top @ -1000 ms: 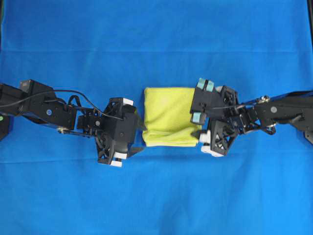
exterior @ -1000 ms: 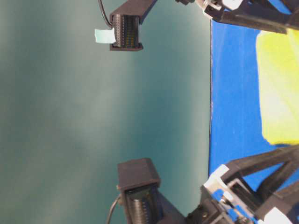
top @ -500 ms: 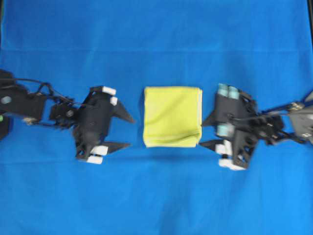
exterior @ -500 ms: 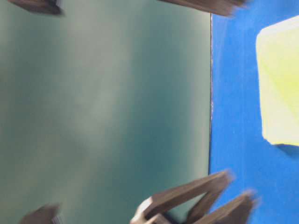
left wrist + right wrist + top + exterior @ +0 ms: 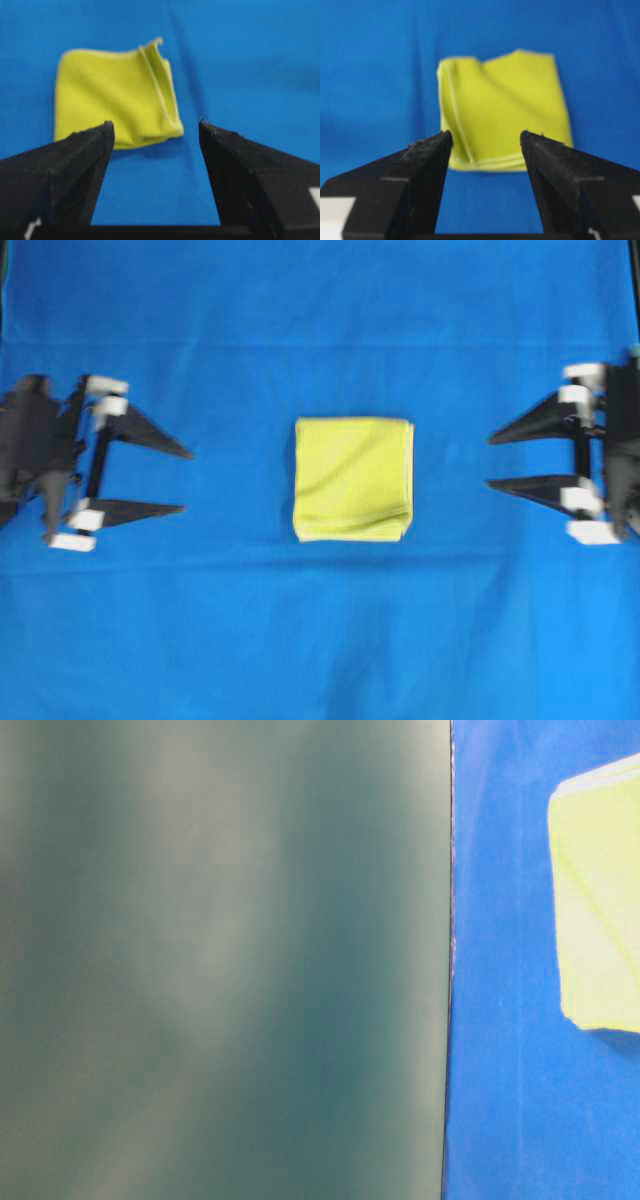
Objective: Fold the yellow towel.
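Observation:
The yellow towel [image 5: 352,479] lies folded into a small layered square in the middle of the blue cloth. It also shows in the table-level view [image 5: 600,900], the left wrist view [image 5: 117,97] and the right wrist view [image 5: 505,107]. My left gripper [image 5: 186,481] is open and empty, well to the towel's left, and shows open in the left wrist view [image 5: 155,125]. My right gripper [image 5: 490,461] is open and empty, well to the towel's right, and shows open in the right wrist view [image 5: 486,135].
The large blue cloth [image 5: 320,640] covers the whole table. A grey-green wall [image 5: 220,960] fills the left of the table-level view. Both arms sit at the overhead view's side edges.
Both grippers have let go of the towel and drawn back outward, left arm to the left, right arm to the right. The towel stays folded in place.

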